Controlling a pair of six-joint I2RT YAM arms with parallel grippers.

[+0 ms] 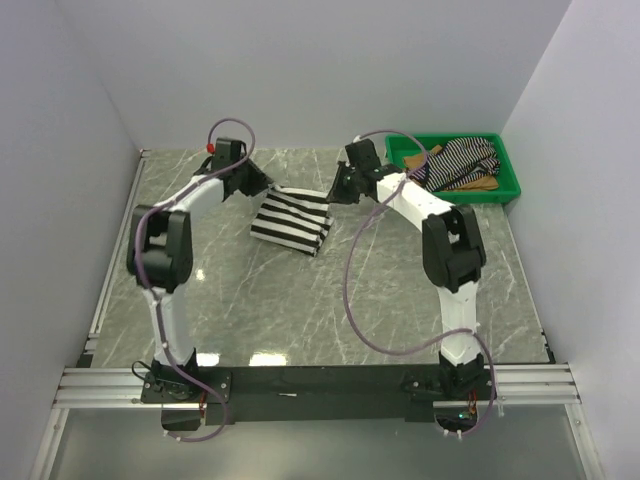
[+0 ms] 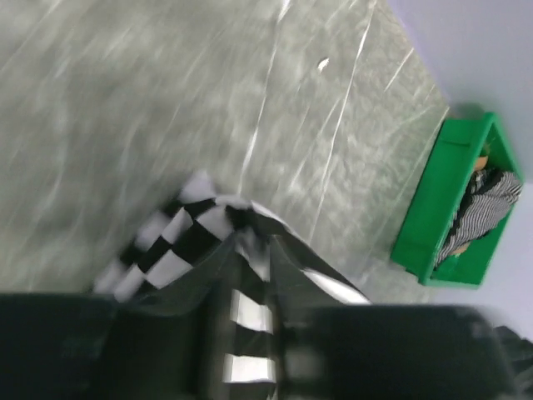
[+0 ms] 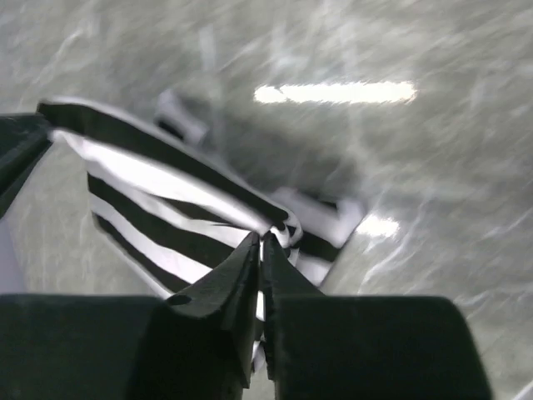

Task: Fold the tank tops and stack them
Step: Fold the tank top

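Observation:
The wide-striped black-and-white tank top [image 1: 292,222] lies folded on the marble table, its far edge lifted. My left gripper [image 1: 268,188] is opening at its far left corner, and the striped cloth [image 2: 179,242] runs between the jaws of that gripper [image 2: 260,250]. On the far right corner my right gripper [image 1: 335,192] is shut; the wrist view shows its tips [image 3: 262,237] nearly together on a bunched fold of the cloth [image 3: 158,208]. The thin-striped tank top [image 1: 462,160] and the tan-brown tank top [image 1: 480,183] lie crumpled in the green tray.
The green plastic tray [image 1: 510,175] stands at the table's far right corner, close to the right arm's elbow, and also shows in the left wrist view [image 2: 425,217]. White walls enclose the table on three sides. Cables loop over both arms.

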